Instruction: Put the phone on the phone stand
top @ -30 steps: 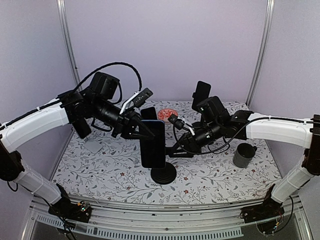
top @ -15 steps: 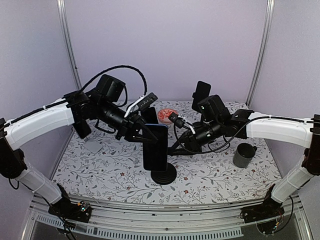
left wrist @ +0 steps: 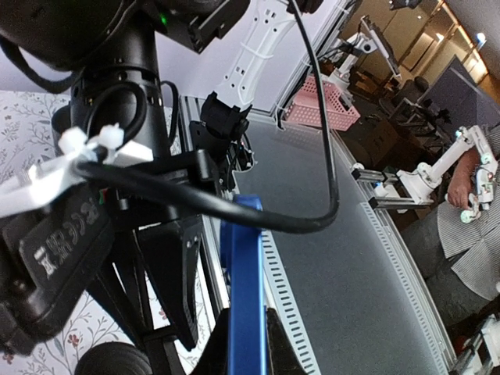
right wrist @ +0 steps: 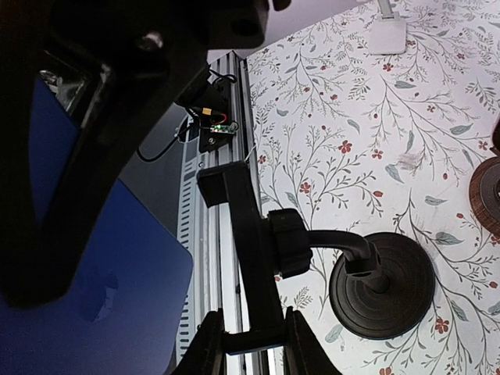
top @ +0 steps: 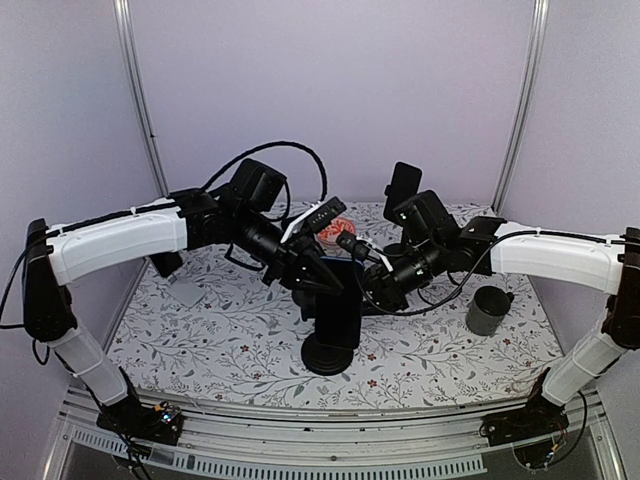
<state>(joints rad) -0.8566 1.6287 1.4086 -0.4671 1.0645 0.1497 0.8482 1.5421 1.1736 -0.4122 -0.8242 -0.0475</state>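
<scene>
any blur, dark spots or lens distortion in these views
Top external: even light, but the frame posts bow from lens distortion. Left wrist: the near cable and blue phone are soft. Right wrist: phone stand sharp, upper left an unreadable black mass.

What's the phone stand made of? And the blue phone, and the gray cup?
Phone stand: matte black, probably plastic; no shine on its round base.
Phone: smooth blue back with a soft sheen, maybe glass or metal.
Gray cup: plain dull gray, likely plastic; too small to be sure.
</scene>
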